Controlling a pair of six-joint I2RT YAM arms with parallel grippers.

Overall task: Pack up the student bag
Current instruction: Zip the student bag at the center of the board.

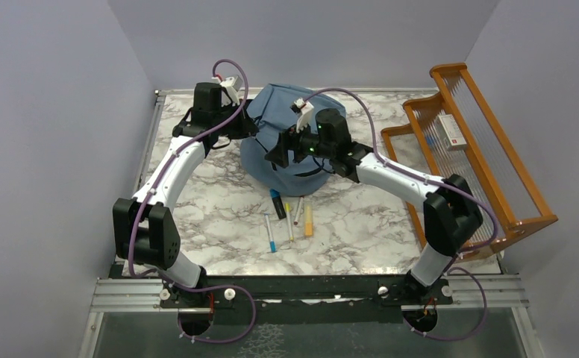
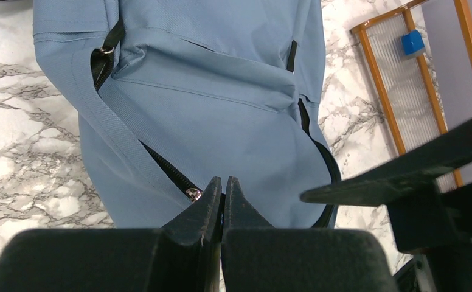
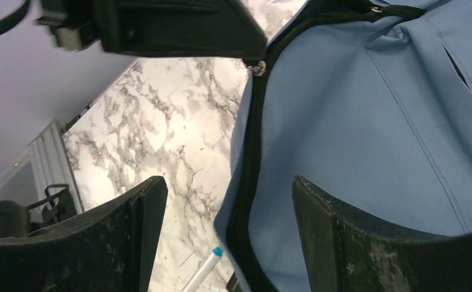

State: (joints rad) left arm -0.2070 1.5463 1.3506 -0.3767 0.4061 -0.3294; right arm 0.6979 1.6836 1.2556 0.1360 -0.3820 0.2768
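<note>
The student bag point(image 1: 275, 104) is a dusty-blue backpack lying at the back middle of the marble table, with black zipper lines across it point(image 2: 209, 115). My left gripper point(image 2: 222, 180) is shut at the bag's zipper, and the metal slider point(image 2: 192, 194) sits right at its fingertips. A thin dark pull tab seems pinched between the jaws. My right gripper point(image 3: 229, 182) is open, and its fingers straddle the bag's black zipper edge point(image 3: 246, 182) without touching it. In the top view the left gripper point(image 1: 251, 128) and the right gripper point(image 1: 275, 153) meet over the bag's near-left side.
Several markers and pens point(image 1: 290, 216) lie on the table in front of the bag, one with a blue cap point(image 3: 208, 266) just below my right fingers. An orange wooden rack point(image 1: 488, 156) holding a white box point(image 1: 451, 133) stands along the right edge.
</note>
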